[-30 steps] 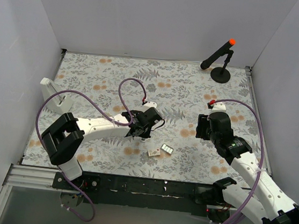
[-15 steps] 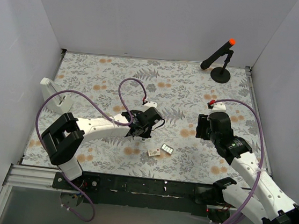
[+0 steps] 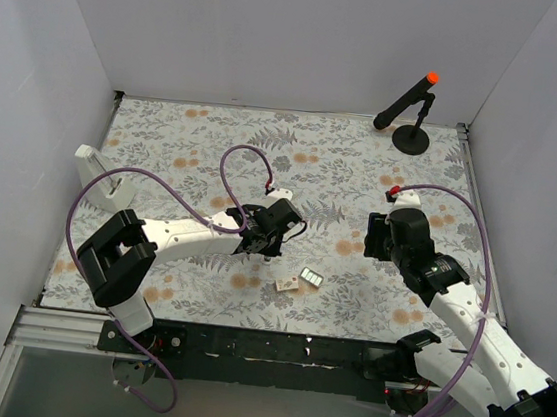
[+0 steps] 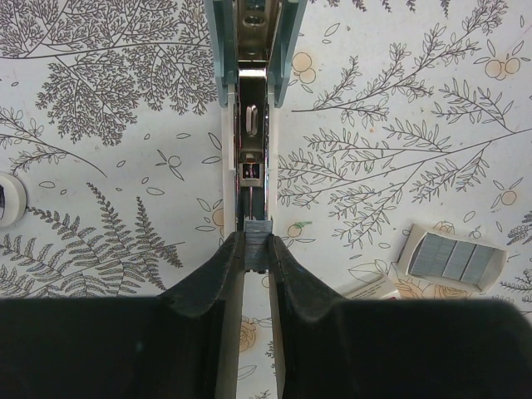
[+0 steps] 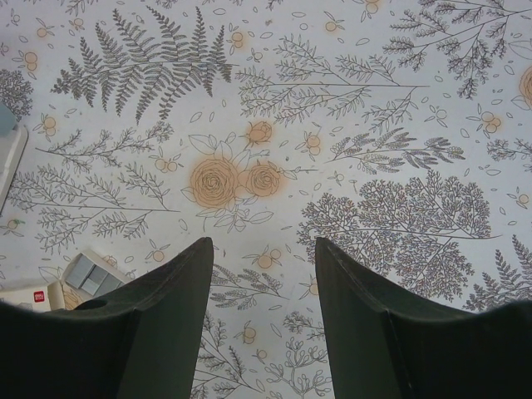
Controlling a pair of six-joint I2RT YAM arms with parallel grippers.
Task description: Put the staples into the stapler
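Note:
A teal-and-white stapler [image 4: 253, 50] lies open on the floral mat with its metal staple channel exposed. My left gripper [image 4: 256, 246] is shut on a short grey staple strip [image 4: 257, 241] and holds it at the near end of that channel. In the top view the left gripper [image 3: 267, 239] covers most of the stapler. The small tray of staples [image 4: 455, 258] and its beige box [image 4: 370, 288] lie just to the right, and both show in the top view [image 3: 312, 277] [image 3: 287, 284]. My right gripper [image 5: 262, 249] is open and empty above the mat [image 3: 376, 238].
A black stand with an orange-tipped rod [image 3: 411, 133] is at the back right. A white bracket-like object [image 3: 97, 170] sits at the mat's left edge. White walls enclose the mat on three sides. The staple tray [image 5: 93, 273] also shows at the lower left of the right wrist view.

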